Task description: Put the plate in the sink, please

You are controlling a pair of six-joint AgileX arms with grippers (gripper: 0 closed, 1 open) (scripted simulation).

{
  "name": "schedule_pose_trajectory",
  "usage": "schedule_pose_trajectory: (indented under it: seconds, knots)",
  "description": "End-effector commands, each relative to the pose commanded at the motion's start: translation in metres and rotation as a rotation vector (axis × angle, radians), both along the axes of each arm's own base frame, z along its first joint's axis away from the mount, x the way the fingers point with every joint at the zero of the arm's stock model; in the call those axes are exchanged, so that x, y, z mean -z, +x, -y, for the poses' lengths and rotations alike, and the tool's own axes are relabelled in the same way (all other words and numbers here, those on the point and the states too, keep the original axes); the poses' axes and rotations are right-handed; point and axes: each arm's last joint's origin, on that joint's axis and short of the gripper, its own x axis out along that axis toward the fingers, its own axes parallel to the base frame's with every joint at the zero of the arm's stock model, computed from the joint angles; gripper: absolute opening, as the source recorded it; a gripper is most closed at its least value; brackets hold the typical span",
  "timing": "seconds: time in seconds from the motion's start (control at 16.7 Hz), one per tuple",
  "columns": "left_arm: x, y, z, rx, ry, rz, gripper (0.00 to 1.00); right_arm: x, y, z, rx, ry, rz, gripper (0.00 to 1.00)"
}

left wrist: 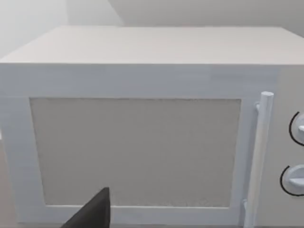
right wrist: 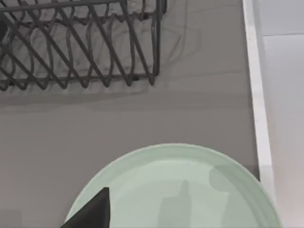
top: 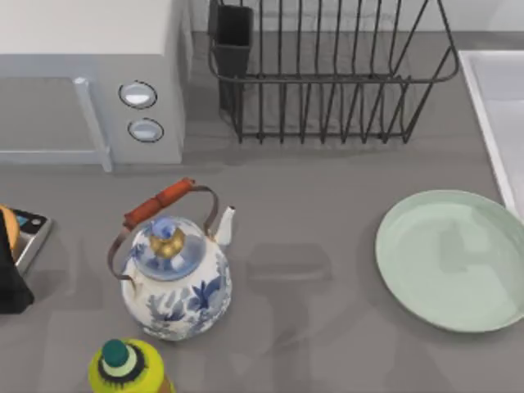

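The plate (top: 452, 259) lies flat on the grey counter (top: 311, 205) at the right, its edge just beside the sink (top: 499, 98) rim. The right gripper (right wrist: 92, 209) hangs above the plate; finger state cannot be told. The left gripper (left wrist: 92, 211) faces the microwave (left wrist: 137, 142); its finger state likewise cannot be told. The rack (top: 327, 74) stands behind the plate.

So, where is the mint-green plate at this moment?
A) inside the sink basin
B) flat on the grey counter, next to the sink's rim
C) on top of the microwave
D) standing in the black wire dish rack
B: the plate lies flat on the counter, right beside the sink rim, in front of the dish rack.
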Motion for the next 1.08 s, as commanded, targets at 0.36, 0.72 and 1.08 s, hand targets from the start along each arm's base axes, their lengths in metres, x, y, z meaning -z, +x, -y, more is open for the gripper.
schedule_pose_trajectory:
  seconds: [0.36,0.72,1.08]
  knots:
    - [0.0,0.0,0.0,0.0,0.0,0.0,1.0,-0.016,0.091,-0.061,-0.042,-0.019,-0.521,1.0]
    - [0.0,0.0,0.0,0.0,0.0,0.0,1.0,0.027,0.159,-0.135,-0.016,-0.134,-0.912,1.0]
    - [0.0,0.0,0.0,0.0,0.0,0.0,1.0,0.053,0.174,-0.163,0.006,-0.194,-1.037,1.0]
